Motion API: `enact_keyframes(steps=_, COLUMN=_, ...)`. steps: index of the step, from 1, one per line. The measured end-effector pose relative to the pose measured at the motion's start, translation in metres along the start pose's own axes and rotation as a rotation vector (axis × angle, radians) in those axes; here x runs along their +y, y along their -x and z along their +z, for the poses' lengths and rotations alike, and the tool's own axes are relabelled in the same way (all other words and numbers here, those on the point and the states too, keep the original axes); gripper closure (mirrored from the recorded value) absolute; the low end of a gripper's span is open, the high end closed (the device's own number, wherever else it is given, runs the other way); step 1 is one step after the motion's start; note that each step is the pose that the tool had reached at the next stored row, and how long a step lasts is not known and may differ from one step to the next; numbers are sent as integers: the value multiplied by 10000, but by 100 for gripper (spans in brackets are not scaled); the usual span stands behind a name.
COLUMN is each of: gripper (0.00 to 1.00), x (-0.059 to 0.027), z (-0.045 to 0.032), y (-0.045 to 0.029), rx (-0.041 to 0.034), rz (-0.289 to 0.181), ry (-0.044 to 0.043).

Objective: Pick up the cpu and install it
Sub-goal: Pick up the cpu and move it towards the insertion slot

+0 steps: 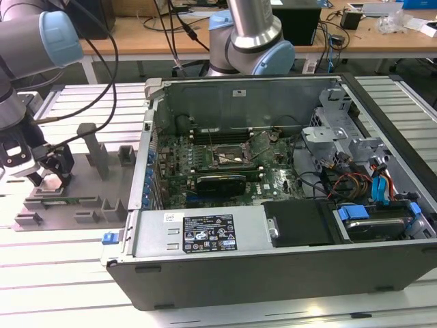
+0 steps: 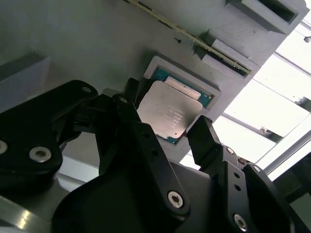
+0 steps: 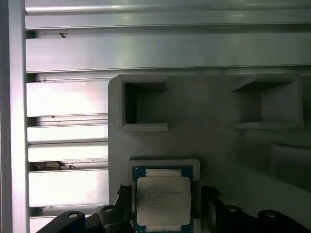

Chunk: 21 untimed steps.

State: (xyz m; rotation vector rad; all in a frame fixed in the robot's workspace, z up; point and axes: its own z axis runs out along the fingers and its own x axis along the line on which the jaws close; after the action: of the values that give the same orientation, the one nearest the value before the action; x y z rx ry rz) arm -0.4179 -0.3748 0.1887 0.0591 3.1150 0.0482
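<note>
Slats of bright aluminium make up the table (image 1: 61, 273), which carries an open computer case (image 1: 273, 280) with its motherboard (image 1: 205, 167) and black-framed socket (image 1: 229, 158) exposed. On the exterior view's left of the case lies a grey fixture tray (image 1: 89, 198). Far behind, a wooden desk (image 1: 382, 37) holds cables and small boxes, and the arm (image 1: 252, 27) rises just beyond the case.

The cpu (image 3: 163, 199) lies flat in a square recess of the tray, silver top upward, green edge showing around it. The gripper (image 1: 49, 179) is down over that recess at the left end of the tray. In both wrist views its black fingers (image 2: 201, 131) straddle the chip, one on each side. The gripper (image 3: 166, 196) is released: in the first wrist view a narrow gap shows between each finger and the chip's edge. In the second wrist view the cpu (image 2: 167, 114) sits level in its pocket between the fingers of the gripper (image 2: 167, 111).

Faint print marks the chip's metal top, too small to make out. A black-and-white label (image 1: 208, 236) with symbols is stuck on the metal box at the near side of the case.
</note>
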Motion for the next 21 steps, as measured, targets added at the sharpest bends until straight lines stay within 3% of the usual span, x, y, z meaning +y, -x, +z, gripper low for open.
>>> enact_keyframes(steps=21, gripper=32, x=20, z=43, y=-34, rx=10, rz=-1, ry=-29)
